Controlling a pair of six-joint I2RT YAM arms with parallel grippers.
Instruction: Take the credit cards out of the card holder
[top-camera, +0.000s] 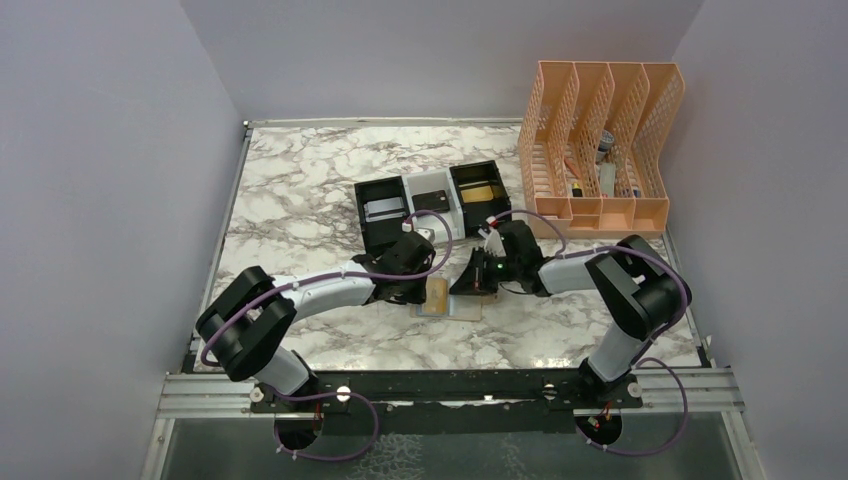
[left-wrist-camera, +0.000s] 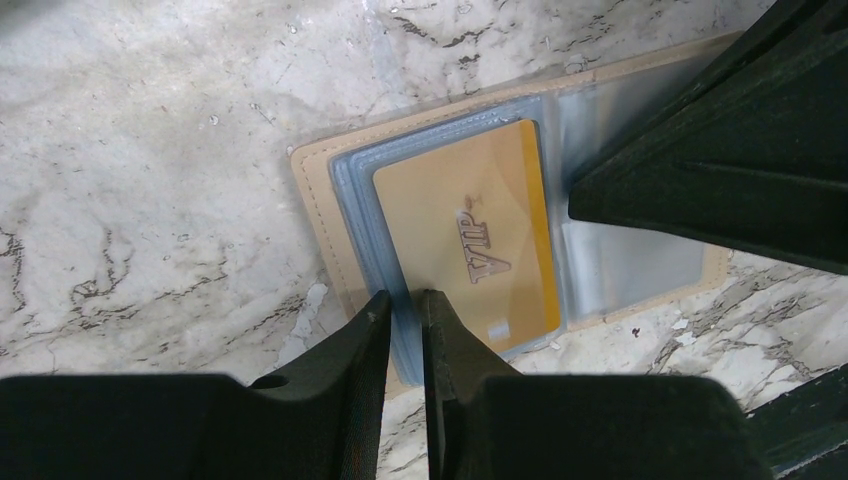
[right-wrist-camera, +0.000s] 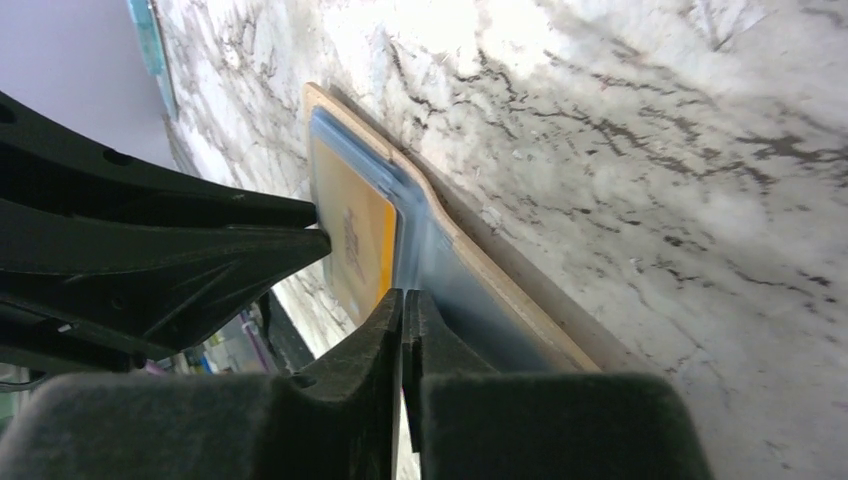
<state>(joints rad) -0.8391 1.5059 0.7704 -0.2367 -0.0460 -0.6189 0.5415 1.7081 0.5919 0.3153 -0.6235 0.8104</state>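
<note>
Jaws, right gripper (right-wrist-camera: 403, 300): clenched, tips against the card holder's (left-wrist-camera: 318, 200) clear pocket.
Jaws, left gripper (left-wrist-camera: 403, 300): nearly together at its near edge; grip unclear.
Marble table (top-camera: 300, 190): holder lies open, flat.
Mesh file organizer (top-camera: 600, 140): far right.
Bins (top-camera: 365, 225): behind holder.
Gold card (left-wrist-camera: 470, 230): pocketed.

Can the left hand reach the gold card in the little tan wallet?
Probably yes. The left hand is right by the edge of the gold plastic card, with only clear plastic between them. The card sits inside a clear pocket of the flat tan card holder, so sliding it out may be fiddly.
</note>
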